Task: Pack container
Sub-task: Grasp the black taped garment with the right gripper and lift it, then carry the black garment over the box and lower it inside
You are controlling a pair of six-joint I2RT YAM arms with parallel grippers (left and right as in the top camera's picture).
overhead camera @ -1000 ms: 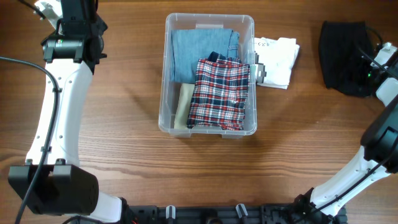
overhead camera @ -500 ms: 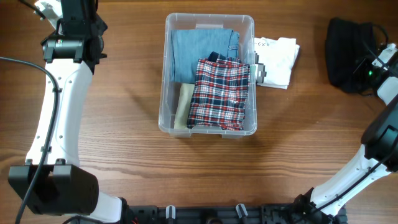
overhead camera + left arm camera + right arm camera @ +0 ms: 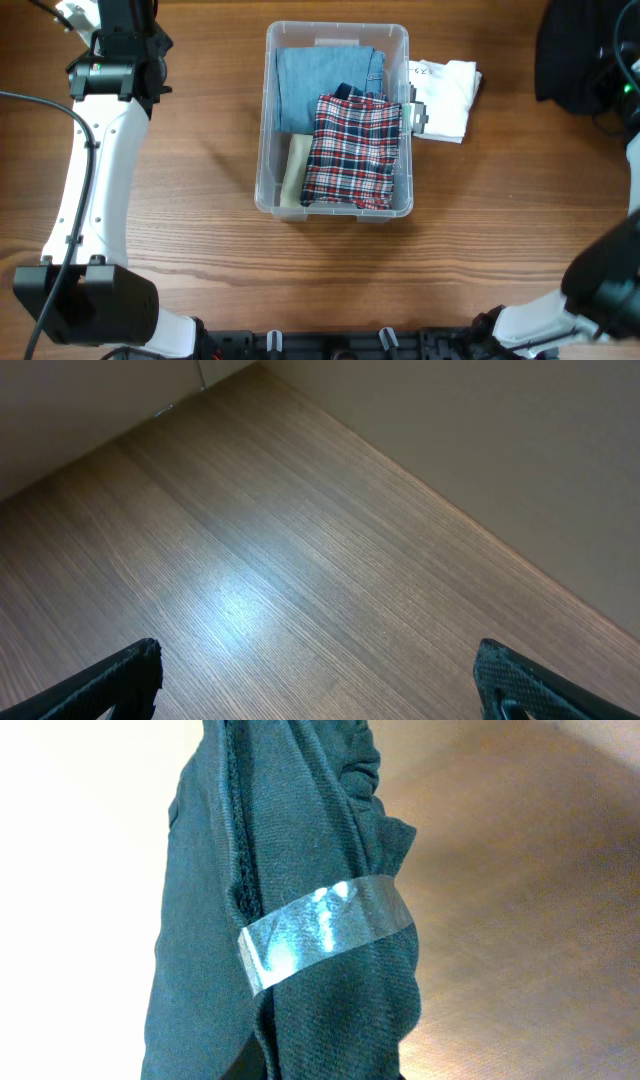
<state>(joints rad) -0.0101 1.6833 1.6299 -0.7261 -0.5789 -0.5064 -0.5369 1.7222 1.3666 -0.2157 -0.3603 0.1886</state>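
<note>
My right pincer, hidden behind the cloth, is clenched on a dark garment (image 3: 300, 830) that hangs from it, with a clear tape band (image 3: 320, 930) across the fold. My left pincer (image 3: 320, 685) is released over the bare surface (image 3: 200, 230). The container (image 3: 268, 130) sits mid-surface and holds a plaid shirt (image 3: 352, 150) and a blue garment (image 3: 320, 85); a white cloth (image 3: 445, 95) lies just beside its right wall

We note a long white left arm link (image 3: 95, 170) with black joint housings (image 3: 118, 62), a thin black cable (image 3: 25, 97) at nine o'clock, and the left gripper (image 3: 320, 695) with black, grainy fingers (image 3: 125, 678).
</note>
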